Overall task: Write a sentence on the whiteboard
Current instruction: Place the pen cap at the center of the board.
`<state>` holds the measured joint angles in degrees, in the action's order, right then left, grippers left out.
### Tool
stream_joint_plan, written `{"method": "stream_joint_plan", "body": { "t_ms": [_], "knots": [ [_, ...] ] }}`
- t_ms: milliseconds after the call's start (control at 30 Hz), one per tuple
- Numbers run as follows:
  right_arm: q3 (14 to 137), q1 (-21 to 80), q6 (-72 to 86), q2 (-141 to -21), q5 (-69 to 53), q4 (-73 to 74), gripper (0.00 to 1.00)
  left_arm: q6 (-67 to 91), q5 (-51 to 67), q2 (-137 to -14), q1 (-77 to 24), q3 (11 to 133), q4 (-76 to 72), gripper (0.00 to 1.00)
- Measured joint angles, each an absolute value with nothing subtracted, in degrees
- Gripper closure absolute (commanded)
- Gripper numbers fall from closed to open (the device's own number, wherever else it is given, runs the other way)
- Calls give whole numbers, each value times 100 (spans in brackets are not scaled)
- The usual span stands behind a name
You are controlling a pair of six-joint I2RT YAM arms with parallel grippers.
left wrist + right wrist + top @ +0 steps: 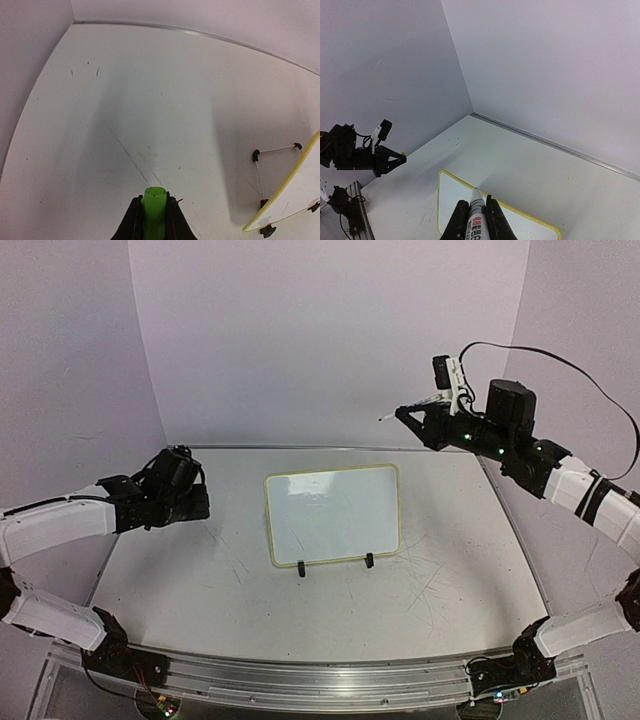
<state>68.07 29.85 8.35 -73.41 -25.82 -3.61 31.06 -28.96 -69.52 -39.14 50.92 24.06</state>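
Note:
The whiteboard (333, 515) stands tilted on two black clip feet (301, 568) at the table's middle. Its face is blank and no sentence shows on it. My left gripper (203, 502) is low at the left of the board, shut on a green marker cap (154, 212). The board's yellow rim (285, 187) shows at the right of the left wrist view. My right gripper (408, 412) is raised above the back right, shut on a white marker (415, 405) whose tip points left. In the right wrist view the marker (478, 220) hangs over the whiteboard (452, 207).
Lilac walls close the left, back and right. A metal strip (330, 448) runs along the table's back edge and an aluminium rail (320, 680) along the front. The board's wire stand (260, 167) shows behind it. The left gripper (390, 160) shows in the right wrist view.

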Motion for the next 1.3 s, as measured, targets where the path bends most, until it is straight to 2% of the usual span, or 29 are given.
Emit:
{"method": "stream_joint_plan", "body": {
  "t_ms": [367, 700, 867, 1033, 1300],
  "knots": [
    [6807, 2982, 624, -7330, -2274, -165, 100, 3909, -1919, -8546, -3868, 4976, 2968, 100],
    [6770, 2988, 620, -7264, -2259, -156, 100, 3951, -1971, -9094, -3868, 4976, 2868, 100],
    [6767, 3008, 620, -7262, -2272, -156, 100, 3952, -2060, -9177, -3868, 4788, 2490, 96],
    [6723, 3024, 622, -7262, -2276, -152, 100, 3934, -2259, -9273, -3868, 4674, 2239, 98],
    [6670, 3030, 624, -7262, -2276, -152, 100, 3923, -2354, -9657, -3868, 4660, 2032, 86]
  ]
}}
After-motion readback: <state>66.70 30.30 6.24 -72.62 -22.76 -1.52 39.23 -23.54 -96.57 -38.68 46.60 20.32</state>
